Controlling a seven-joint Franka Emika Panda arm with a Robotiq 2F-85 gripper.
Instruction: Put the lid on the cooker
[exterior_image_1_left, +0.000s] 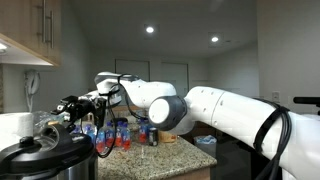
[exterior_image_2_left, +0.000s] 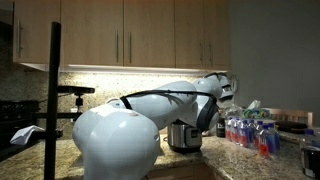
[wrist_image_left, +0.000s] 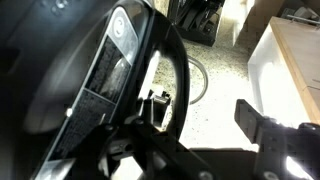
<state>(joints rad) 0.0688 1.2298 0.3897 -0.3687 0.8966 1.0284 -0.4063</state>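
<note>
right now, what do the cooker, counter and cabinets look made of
The cooker body looks like steel: silver with a dull sheen. The counter seems to be granite or a similar stone: speckled light and dark. The cabinets look like light wood or veneer with a satin finish; the grain is too small to tell.

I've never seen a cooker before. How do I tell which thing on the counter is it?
Look at the speckled stone counter under the wooden cabinets. In an exterior view the cooker sits at its near end. It is a big round pot with a silver body and black top, far larger than the small bottles behind it.
</note>
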